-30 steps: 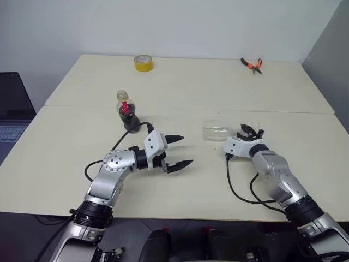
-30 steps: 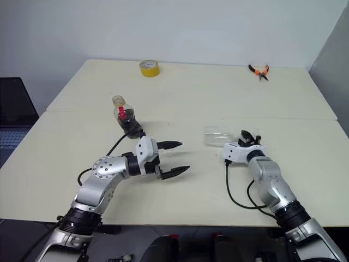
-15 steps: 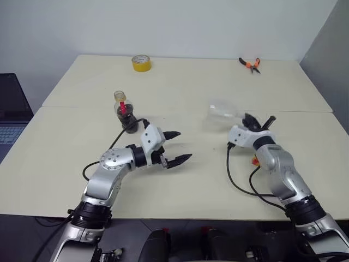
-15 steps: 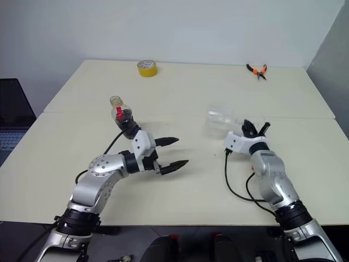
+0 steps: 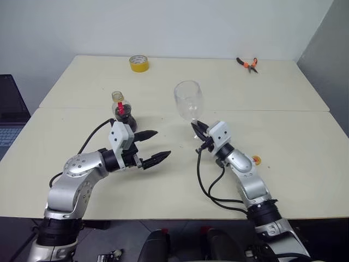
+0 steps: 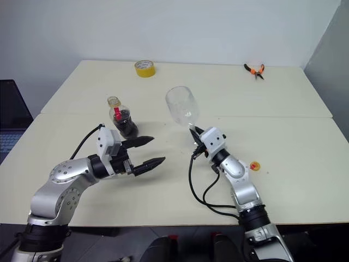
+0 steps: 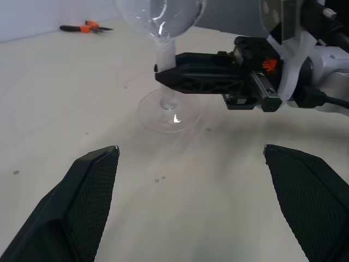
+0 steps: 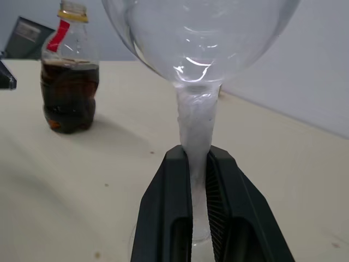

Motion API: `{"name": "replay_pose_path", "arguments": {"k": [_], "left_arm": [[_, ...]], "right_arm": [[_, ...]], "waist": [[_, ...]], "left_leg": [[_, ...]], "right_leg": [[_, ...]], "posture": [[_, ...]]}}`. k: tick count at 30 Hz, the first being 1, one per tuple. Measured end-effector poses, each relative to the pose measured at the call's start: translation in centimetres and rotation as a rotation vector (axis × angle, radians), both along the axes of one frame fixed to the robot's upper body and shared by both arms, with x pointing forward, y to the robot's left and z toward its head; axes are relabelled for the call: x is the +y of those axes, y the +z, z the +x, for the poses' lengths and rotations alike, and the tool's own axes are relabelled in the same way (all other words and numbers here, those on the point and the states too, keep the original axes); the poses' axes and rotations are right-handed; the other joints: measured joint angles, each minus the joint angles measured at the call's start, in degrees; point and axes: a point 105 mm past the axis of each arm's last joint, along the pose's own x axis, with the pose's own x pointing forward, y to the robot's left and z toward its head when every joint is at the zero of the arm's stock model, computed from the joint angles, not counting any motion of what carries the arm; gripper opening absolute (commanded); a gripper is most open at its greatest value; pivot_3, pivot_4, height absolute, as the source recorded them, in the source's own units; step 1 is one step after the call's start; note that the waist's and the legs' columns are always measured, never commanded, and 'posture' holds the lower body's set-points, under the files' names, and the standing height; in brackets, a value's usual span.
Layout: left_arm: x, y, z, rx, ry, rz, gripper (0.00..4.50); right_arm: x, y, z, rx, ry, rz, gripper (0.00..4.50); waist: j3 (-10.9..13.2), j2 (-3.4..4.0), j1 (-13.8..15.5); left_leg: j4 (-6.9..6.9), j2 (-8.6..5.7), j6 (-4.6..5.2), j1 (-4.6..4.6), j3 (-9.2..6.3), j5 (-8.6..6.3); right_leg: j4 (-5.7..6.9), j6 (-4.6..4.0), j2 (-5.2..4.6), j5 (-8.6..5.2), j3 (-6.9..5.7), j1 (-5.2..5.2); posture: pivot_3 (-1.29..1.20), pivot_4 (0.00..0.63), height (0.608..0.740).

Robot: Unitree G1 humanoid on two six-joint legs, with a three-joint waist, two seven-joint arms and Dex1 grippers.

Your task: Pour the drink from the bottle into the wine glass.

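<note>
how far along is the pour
Early. Done: the wine glass stands upright, empty. In hand: the right gripper is shut on its stem. Left: the open left gripper holds nothing, and the bottle sits on the table with all its drink.

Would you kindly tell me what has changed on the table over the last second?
The clear stemmed wine glass, lying on its side a second ago, now stands upright; the right end effector, shut on its stem, swung it up and toward the table's middle. The left end effector drew back toward the robot's left, open. The small clear plastic bottle of dark drink, the yellow tape roll and the orange pliers stayed put.
</note>
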Motion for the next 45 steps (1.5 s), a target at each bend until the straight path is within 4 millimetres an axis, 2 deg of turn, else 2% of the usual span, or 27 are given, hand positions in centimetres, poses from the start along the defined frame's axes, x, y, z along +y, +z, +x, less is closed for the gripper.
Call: {"name": "replay_pose_path", "arguments": {"k": [5, 11, 13, 15, 24, 35, 45], "left_arm": [[-0.1, 0.3, -0.6, -0.017, 0.0, 0.003, 4.5], [-0.1, 0.5, -0.4, -0.031, 0.026, -0.003, 4.5], [-0.1, 0.6, -0.4, -0.035, 0.029, -0.004, 4.5], [-0.1, 0.7, -0.4, -0.039, 0.028, -0.004, 4.5], [-0.6, 0.6, -0.1, -0.039, 0.013, -0.009, 4.5], [-0.6, 0.4, 0.0, -0.051, 0.017, -0.012, 4.5], [-0.4, 0.1, 0.2, -0.054, 0.021, -0.012, 4.5]], "right_arm": [[1.5, -0.3, 1.5, 0.022, 0.06, 0.049, 0.11], [1.2, -1.6, 2.5, 0.032, 0.053, 0.039, 0.11], [1.0, -2.1, 2.6, 0.043, 0.048, 0.023, 0.83], [0.9, -2.4, 2.7, 0.047, 0.045, 0.016, 1.3], [-0.7, -2.2, 3.3, 0.026, 0.003, -0.007, 4.37], [-1.4, -2.9, 3.3, -0.012, -0.022, -0.16, 4.44], [-1.2, -3.9, 2.9, 0.017, -0.014, -0.217, 4.44]], "waist": [[0.01, 0.01, -0.12], [0.01, 0.01, -0.1], [0.01, 0.02, -0.1], [0.01, 0.02, -0.12], [0.01, 0.02, -0.08], [0.01, 0.02, -0.11], [0.01, 0.02, -0.11]], "left_leg": [[-0.01, 0.01, -0.01, 0.04, 0.03, 0.0], [-0.01, 0.0, -0.02, 0.04, 0.06, 0.01], [-0.02, 0.01, -0.02, 0.03, 0.05, 0.01], [-0.02, 0.01, -0.02, 0.04, 0.05, 0.01], [-0.01, 0.01, -0.02, 0.04, 0.06, 0.01], [-0.01, 0.01, -0.02, 0.04, 0.06, 0.01], [-0.01, 0.01, -0.01, 0.03, 0.06, 0.01]], "right_leg": [[0.05, -0.02, 0.0, -0.01, 0.02, -0.01], [0.06, -0.02, 0.0, -0.01, 0.05, -0.02], [0.09, -0.03, 0.0, -0.01, 0.04, -0.04], [0.1, -0.03, 0.0, -0.02, 0.05, -0.04], [0.12, -0.03, -0.01, -0.02, 0.05, -0.04], [0.14, -0.04, 0.0, -0.02, 0.06, -0.05], [0.14, -0.04, 0.0, -0.02, 0.06, -0.05]], "posture": [[0.0, 0.15, 0.74], [0.0, 0.15, 0.74], [0.0, 0.15, 0.74], [0.0, 0.15, 0.74], [0.0, 0.15, 0.74], [0.0, 0.15, 0.74], [0.0, 0.15, 0.74]]}}
